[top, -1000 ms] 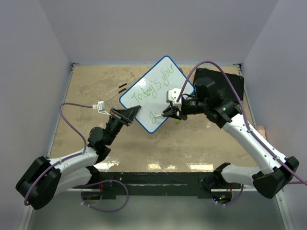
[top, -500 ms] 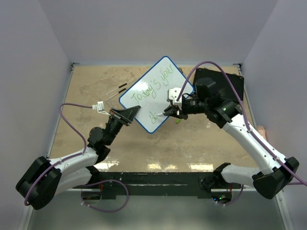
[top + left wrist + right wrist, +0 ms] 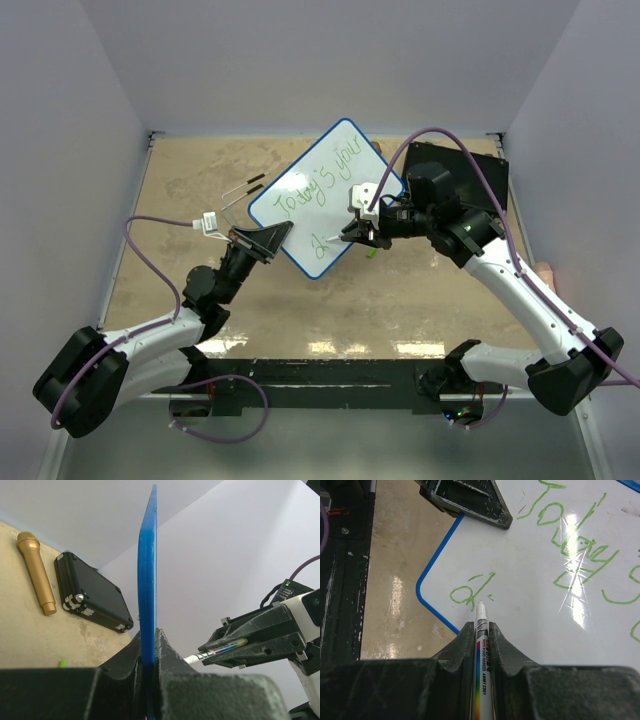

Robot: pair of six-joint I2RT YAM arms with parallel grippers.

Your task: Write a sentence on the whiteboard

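Observation:
The whiteboard [image 3: 325, 195], white with a thin blue rim, is held tilted above the table; green writing reads "Today's your" with a "d" below. My left gripper [image 3: 268, 238] is shut on its lower left edge; in the left wrist view the board's blue edge [image 3: 147, 580] stands upright between the jaws of the gripper [image 3: 149, 645]. My right gripper [image 3: 358, 232] is shut on a white marker [image 3: 483, 645], whose tip [image 3: 480, 605] sits just right of the green "d" [image 3: 470, 591]. The marker also shows in the left wrist view [image 3: 215, 651].
A black rectangular case [image 3: 462, 170] lies at the back right, also in the left wrist view [image 3: 90, 592]. A gold microphone [image 3: 37, 570] lies beside it. Two thin black-tipped sticks [image 3: 245, 190] lie left of the board. A small green bit [image 3: 62, 663] lies on the table.
The marker tip shifted slightly on the board near the "d". The arms have otherwise barely moved.

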